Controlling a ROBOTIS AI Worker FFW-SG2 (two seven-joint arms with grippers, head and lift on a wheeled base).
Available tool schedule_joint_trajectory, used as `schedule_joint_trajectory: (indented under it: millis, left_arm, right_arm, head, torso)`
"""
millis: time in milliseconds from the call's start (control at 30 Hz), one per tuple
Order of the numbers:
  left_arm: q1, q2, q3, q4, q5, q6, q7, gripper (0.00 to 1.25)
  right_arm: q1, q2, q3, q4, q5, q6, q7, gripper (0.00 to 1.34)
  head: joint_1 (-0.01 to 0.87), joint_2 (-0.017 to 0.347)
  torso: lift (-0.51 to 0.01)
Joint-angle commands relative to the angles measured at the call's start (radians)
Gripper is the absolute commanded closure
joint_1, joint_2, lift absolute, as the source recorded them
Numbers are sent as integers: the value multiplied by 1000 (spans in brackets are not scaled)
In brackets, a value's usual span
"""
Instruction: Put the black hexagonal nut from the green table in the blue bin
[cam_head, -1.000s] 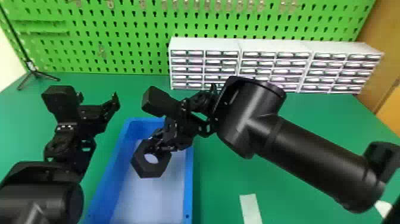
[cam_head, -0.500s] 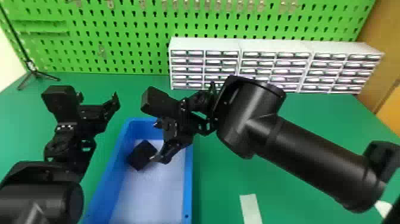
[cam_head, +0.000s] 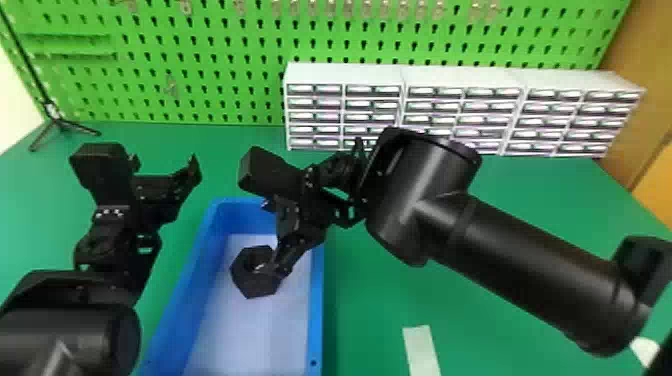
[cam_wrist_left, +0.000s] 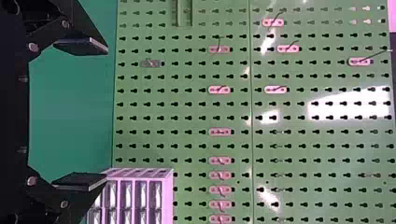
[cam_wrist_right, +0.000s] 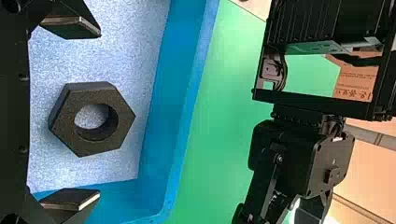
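The black hexagonal nut (cam_head: 252, 277) is inside the blue bin (cam_head: 185, 295), partly behind a finger of my right gripper (cam_head: 272, 237). In the right wrist view the nut (cam_wrist_right: 95, 119) shows its hole over the pale bin floor, with a gap between it and each finger of the open right gripper (cam_wrist_right: 98, 113). My left gripper (cam_head: 164, 162) is held left of the bin, over the green table (cam_head: 490, 320). In the left wrist view, the left gripper (cam_wrist_left: 105, 113) stands open and holds nothing.
White drawer cabinets (cam_head: 345, 77) line the table's back, before a green pegboard (cam_head: 225, 75). A small black tripod (cam_head: 60, 125) stands at the back left. A white strip (cam_head: 421, 350) lies right of the bin.
My right gripper has opened and let go of the nut, which dropped into the bin. Since half a second ago the nut has shifted right and toward the front. Both arms look still.
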Motion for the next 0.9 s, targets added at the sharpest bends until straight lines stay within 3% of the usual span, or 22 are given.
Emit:
schedule_joint_trajectory:
  millis: [0, 333, 867]
  left_arm:
    - [0, 0, 0, -1, 0, -1, 0, 300]
    - [5, 0, 3, -1, 2, -1, 0, 302]
    - [5, 0, 0, -1, 3, -4, 0, 300]
  right_arm:
    - [1, -1, 0, 0, 0, 0, 0, 101]
    - [20, -1, -37, 0, -5, -12, 0, 101]
    - [133, 11, -339, -3, -3, -20, 35, 101]
  head:
    - [683, 28]
    - [683, 28]
    - [683, 28]
  torso:
    - [-96]
    - [-96]
    - [-96]
